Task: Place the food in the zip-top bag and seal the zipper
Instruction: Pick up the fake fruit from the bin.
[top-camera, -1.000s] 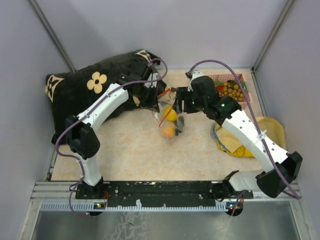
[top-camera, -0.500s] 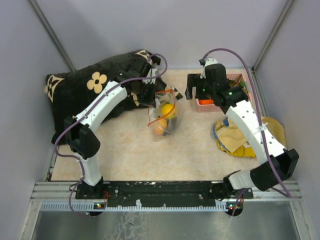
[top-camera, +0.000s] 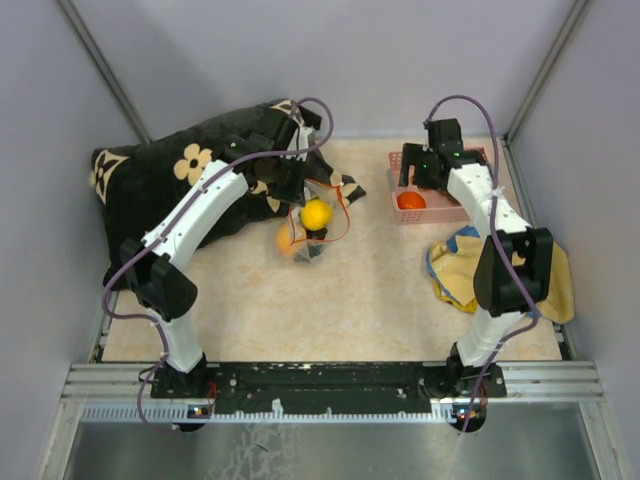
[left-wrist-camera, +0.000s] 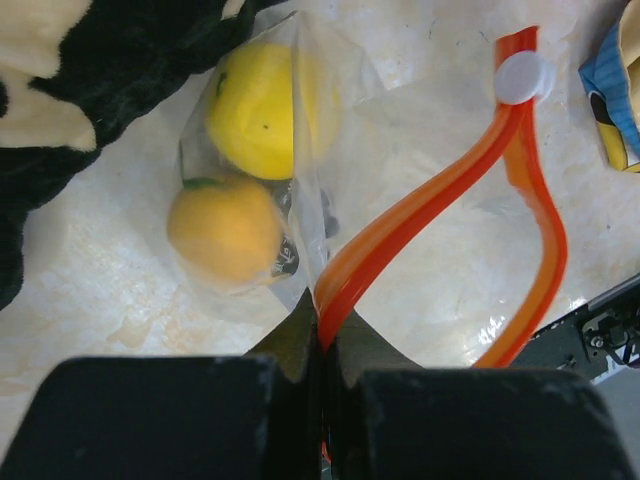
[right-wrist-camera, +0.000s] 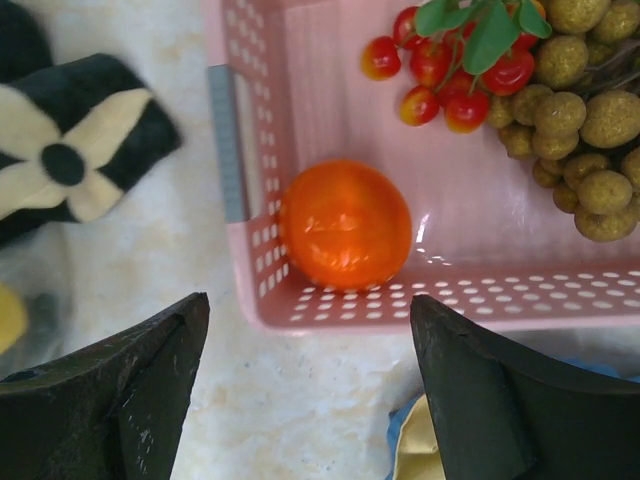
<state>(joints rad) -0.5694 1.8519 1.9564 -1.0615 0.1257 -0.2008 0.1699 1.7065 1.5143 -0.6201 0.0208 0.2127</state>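
My left gripper (left-wrist-camera: 322, 335) is shut on the orange-red zipper strip (left-wrist-camera: 430, 200) of the clear zip-top bag (left-wrist-camera: 400, 200) and holds it up over the table (top-camera: 315, 225). A yellow fruit (left-wrist-camera: 255, 95) and an orange fruit (left-wrist-camera: 222, 228) hang inside the bag. My right gripper (right-wrist-camera: 310, 345) is open and empty above the near edge of the pink basket (right-wrist-camera: 480, 290), over a red-orange fruit (right-wrist-camera: 345, 224). A tan-brown ball bunch (right-wrist-camera: 580, 150) and small red tomatoes (right-wrist-camera: 450, 70) lie in the basket. In the top view the right gripper (top-camera: 420, 175) is at the basket (top-camera: 440, 212).
A black cloth with cream flower marks (top-camera: 170, 175) covers the back left, close behind the bag. A yellow-and-blue cloth (top-camera: 455, 270) lies at the right, near the basket. Grey walls close in the table on three sides.
My right gripper moved away from the bag and swung right to the pink basket. My left gripper moved the bag with both fruits a little to the left.
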